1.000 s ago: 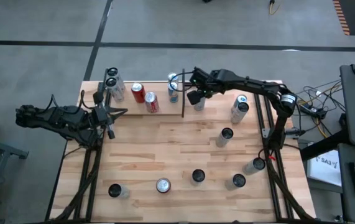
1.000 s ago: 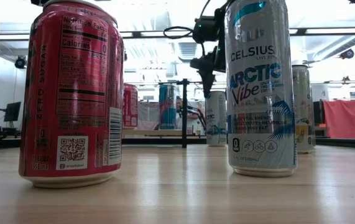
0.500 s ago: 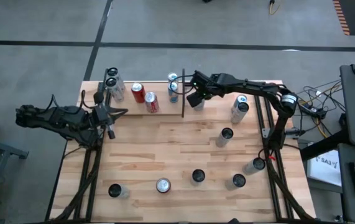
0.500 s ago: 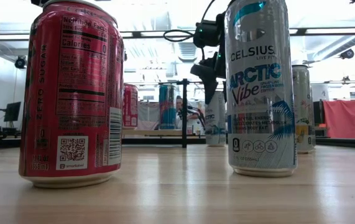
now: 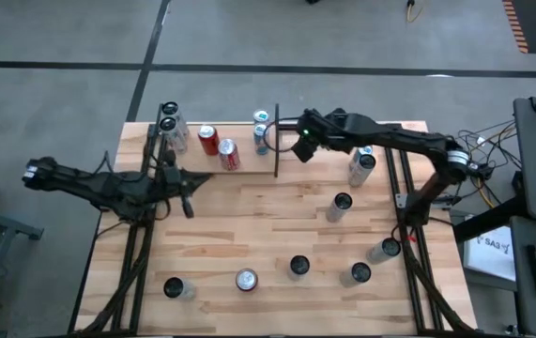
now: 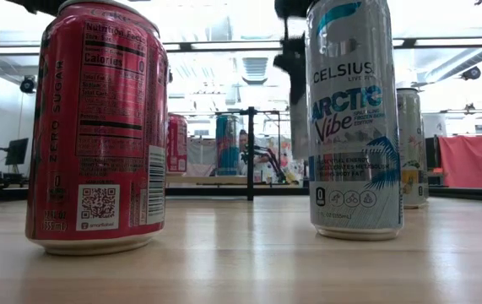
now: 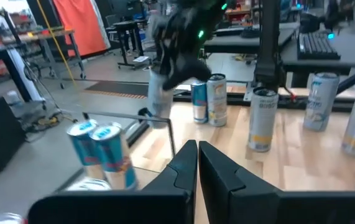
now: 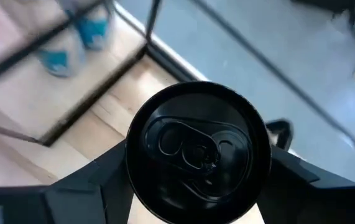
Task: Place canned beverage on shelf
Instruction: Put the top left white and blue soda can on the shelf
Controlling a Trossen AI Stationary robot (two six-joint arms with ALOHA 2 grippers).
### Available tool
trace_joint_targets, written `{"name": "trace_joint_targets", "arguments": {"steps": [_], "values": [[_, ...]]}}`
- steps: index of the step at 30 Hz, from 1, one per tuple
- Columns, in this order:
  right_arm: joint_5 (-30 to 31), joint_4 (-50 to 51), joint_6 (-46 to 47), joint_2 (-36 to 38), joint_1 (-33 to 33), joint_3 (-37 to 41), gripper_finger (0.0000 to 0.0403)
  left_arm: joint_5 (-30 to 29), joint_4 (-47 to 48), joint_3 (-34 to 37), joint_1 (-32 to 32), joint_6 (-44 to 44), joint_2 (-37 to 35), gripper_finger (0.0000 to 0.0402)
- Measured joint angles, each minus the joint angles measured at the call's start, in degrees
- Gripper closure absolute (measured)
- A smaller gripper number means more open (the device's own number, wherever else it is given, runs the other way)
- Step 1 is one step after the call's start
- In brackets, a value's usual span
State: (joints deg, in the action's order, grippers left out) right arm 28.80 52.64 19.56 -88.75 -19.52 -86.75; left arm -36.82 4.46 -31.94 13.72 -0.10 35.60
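right gripper (image 8: 196, 171) grips one can (image 8: 197, 151) – six cans on shelf (image 5: 239, 160).

Readable print on two near cans, low view

The pale can (image 6: 348, 118) reads "CELSIUS" at the top, with smaller letters under it too small to make out, then "ARCTIC Vibe" in big letters; lower down sits a round "0" mark beside small icons, and the fine print below them cannot be read. The red can (image 6: 99, 127) shows a nutrition panel with "Calories" legible near its head, "ZERO SUGAR" running up its side, a QR code and a barcode; the remaining lines are too fine to make out. Cans farther off carry nothing readable.
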Motion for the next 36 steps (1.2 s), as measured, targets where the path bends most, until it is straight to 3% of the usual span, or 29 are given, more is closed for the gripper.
{"name": "trace_joint_targets", "arguments": {"steps": [9,18,30,36], "values": [[8.0,-7.9,-4.3,11.0,13.7,0.7,0.0162,0.0,-7.3,-1.0,0.2,-3.9,9.5,0.0402],[7.4,-17.2,-9.6,13.3,25.1,1.4,0.0162,-3.1,0.6,-10.6,0.2,0.1,17.4,0.0402],[7.2,-19.3,-6.2,9.9,29.4,1.7,0.0162,-4.8,1.0,-18.0,0.1,6.8,27.0,0.0399],[6.6,-21.7,-6.0,6.8,29.4,1.7,0.0162,-4.7,0.7,-21.9,0.0,8.6,33.4,0.0345]]}}
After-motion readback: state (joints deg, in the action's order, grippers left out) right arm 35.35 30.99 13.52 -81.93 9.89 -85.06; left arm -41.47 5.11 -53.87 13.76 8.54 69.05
